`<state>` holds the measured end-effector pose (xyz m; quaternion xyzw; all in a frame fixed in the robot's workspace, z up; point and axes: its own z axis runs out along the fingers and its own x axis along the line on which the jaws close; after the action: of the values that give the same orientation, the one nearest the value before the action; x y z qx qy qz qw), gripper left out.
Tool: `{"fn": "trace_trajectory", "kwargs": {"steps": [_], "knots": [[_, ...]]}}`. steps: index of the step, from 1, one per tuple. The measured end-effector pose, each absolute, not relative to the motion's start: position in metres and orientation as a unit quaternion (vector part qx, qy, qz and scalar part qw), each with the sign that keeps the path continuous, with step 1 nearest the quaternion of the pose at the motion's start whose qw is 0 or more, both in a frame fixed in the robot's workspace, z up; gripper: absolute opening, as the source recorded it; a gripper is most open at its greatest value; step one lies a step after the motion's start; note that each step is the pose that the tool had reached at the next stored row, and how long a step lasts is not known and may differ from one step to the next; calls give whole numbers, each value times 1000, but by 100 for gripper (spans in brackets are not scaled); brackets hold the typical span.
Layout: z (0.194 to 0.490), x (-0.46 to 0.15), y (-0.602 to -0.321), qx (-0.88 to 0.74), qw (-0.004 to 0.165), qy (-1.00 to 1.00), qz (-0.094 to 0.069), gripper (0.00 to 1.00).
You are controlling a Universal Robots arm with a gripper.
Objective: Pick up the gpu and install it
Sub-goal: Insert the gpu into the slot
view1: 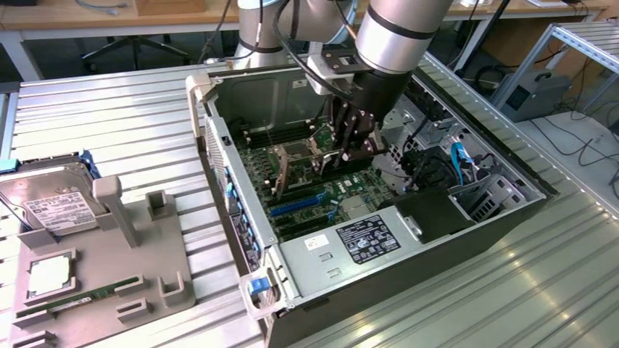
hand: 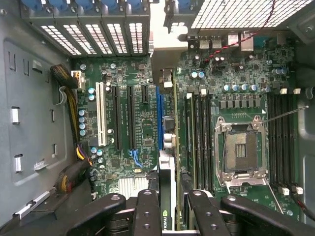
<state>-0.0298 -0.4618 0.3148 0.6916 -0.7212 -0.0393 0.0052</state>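
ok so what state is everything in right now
case, lying on its side, top open
gpu, on edge inside the case, held over the motherboard
gripper, shut on the gpu
cpu socket, looks empty
hard drive, resting on the grey fixture outside the case

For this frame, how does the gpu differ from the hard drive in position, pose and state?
The gpu stands on edge inside the open computer case; the hard drive stands on edge in the grey holder at the exterior view's left. The gpu is clamped by the gripper; the hard drive sits well apart from it. The gpu shows its thin edge; the hard drive shows a silver face with a white label. Both are flat computer parts.
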Motion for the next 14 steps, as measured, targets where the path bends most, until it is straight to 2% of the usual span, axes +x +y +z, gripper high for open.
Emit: {"fn": "trace_trajectory", "kwargs": {"steps": [14], "knots": [[289,-46,-461,692,4,-721,-40,27]]}}
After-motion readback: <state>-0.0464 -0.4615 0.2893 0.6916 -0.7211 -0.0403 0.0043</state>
